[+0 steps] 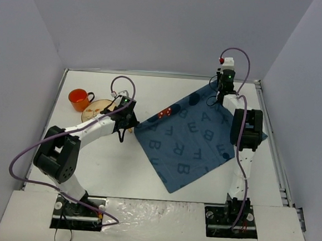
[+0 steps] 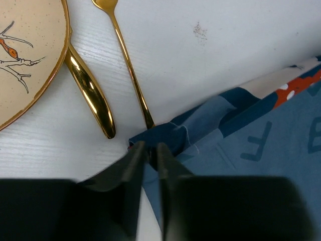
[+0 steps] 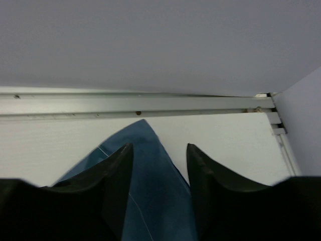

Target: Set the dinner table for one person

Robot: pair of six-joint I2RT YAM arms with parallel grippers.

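The dinner table (image 1: 118, 170) is a white top with a blue letter-printed cloth (image 1: 195, 140) lying diagonally on its right half. My left gripper (image 1: 124, 130) is shut on the cloth's left corner, seen pinched in the left wrist view (image 2: 150, 149) on the cloth (image 2: 241, 145). A tan plate (image 1: 96, 110) and an orange cup (image 1: 78, 99) stand at the far left. Two gold utensils, a thin one (image 2: 129, 63) and a thick one (image 2: 91, 91), lie next to the plate (image 2: 25, 60). My right gripper (image 1: 224, 93) is open over the cloth's far corner (image 3: 150, 165), with its jaws on either side of it.
Grey walls close in the table on the left, far and right sides. A metal rail (image 3: 135, 103) runs along the far edge just beyond the right gripper (image 3: 159, 150). The thin utensil's handle end touches the cloth's pinched corner.
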